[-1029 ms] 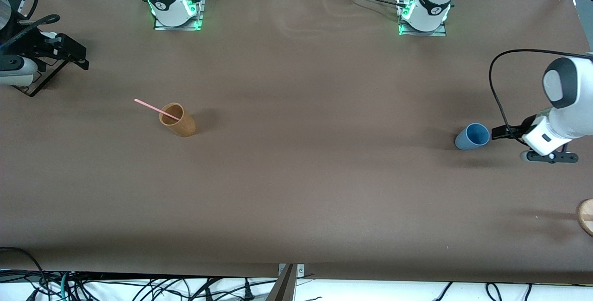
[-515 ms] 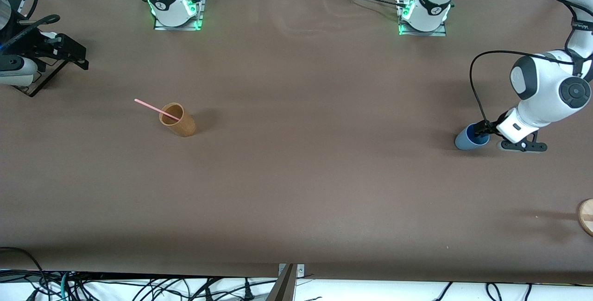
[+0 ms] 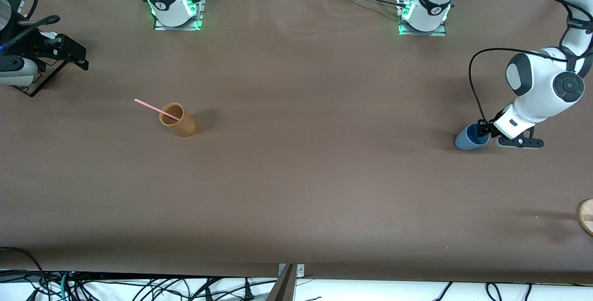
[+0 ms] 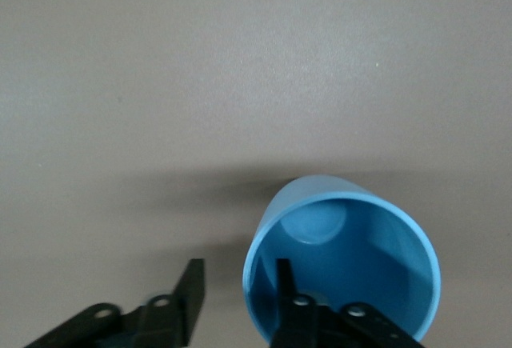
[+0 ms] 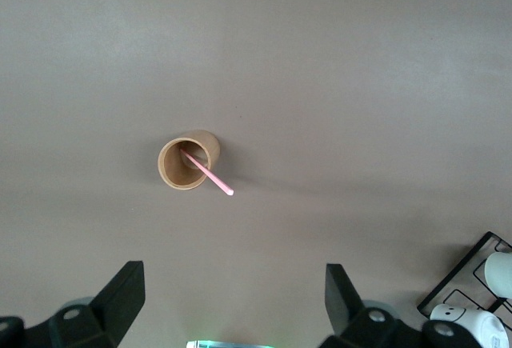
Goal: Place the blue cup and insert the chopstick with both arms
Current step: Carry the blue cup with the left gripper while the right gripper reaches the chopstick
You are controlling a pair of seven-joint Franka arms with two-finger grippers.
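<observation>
The small light-blue tapered cup (image 3: 470, 137) stands on the brown table (image 3: 296, 176) toward the left arm's end. The left arm's black two-finger gripper (image 3: 482, 130) is at the cup's rim. In the left wrist view the gripper (image 4: 238, 288) has its fingers spread, one finger (image 4: 286, 280) inside the cup (image 4: 344, 256) against the wall and the other outside it with a gap to the wall, so the rim is straddled but not pinched. The finger bases are cut off by that view's edge, and part of the cup's rim is cut off as well.

The thin pale-pink chopstick (image 3: 156, 109) leans in the tan-brown wooden-looking cup (image 3: 177, 119) toward the right arm's end of the table; its lower end is hidden inside that cup. The right wrist view looks down on them from high above, with the right gripper (image 5: 232, 296) spread wide and holding nothing; its own body is partly seen in the front view. A round wooden object (image 3: 586, 216) is cut off at the table's edge.
</observation>
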